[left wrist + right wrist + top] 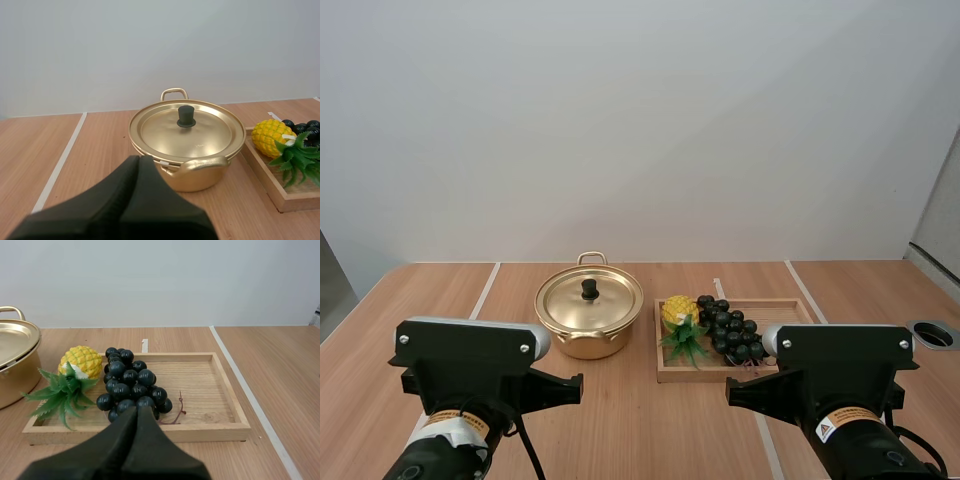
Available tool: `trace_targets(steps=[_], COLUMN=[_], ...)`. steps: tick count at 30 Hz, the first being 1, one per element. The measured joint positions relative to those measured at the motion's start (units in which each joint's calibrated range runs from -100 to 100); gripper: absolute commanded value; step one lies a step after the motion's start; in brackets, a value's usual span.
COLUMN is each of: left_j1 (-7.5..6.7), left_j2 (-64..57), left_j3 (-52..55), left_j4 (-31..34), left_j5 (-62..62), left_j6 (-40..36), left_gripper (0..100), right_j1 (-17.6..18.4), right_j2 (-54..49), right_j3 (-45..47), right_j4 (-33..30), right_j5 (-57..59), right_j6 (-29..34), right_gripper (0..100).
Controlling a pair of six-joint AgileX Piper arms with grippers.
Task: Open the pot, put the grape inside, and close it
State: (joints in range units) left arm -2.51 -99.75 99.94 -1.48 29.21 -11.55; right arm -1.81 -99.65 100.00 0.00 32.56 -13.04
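Observation:
A golden pot (588,320) stands mid-table with its lid (589,298) on, a black knob (589,289) at the centre. To its right a wooden tray (780,310) holds a bunch of dark grapes (730,328) and a small pineapple (680,312). In the left wrist view the pot (187,150) is just ahead of my left gripper (139,159), whose fingers lie together as one wedge. In the right wrist view my right gripper (137,409), also shut on nothing, points at the near end of the grapes (130,382) in the tray (210,385).
The pineapple (80,362) with green leaves lies between the grapes and the pot (15,365). White tape lines (483,290) run across the wooden table. A round hole (935,333) sits at the table's right edge.

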Motion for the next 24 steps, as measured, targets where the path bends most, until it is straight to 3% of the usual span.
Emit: trace_targets(steps=[1,3,5,24], left_j1=[0.59,3.56,4.30,4.53], left_j2=[0.0,0.0,0.0,0.0], left_j3=[0.0,0.0,0.0,0.0], left_j4=[-0.2,-0.3,-0.3,-0.3], left_j5=[0.0,0.0,-0.2,-0.6], left_j6=[0.1,0.0,0.0,0.0], left_gripper=[0,0,0,0], right_j1=[0.0,0.0,0.0,0.0], right_j2=[0.0,0.0,0.0,0.0], right_j3=[0.0,0.0,0.0,0.0], right_j4=[0.0,0.0,0.0,0.0], right_j5=[0.0,0.0,0.0,0.0], right_j6=[0.0,0.0,0.0,0.0], right_gripper=[0,0,0,0])
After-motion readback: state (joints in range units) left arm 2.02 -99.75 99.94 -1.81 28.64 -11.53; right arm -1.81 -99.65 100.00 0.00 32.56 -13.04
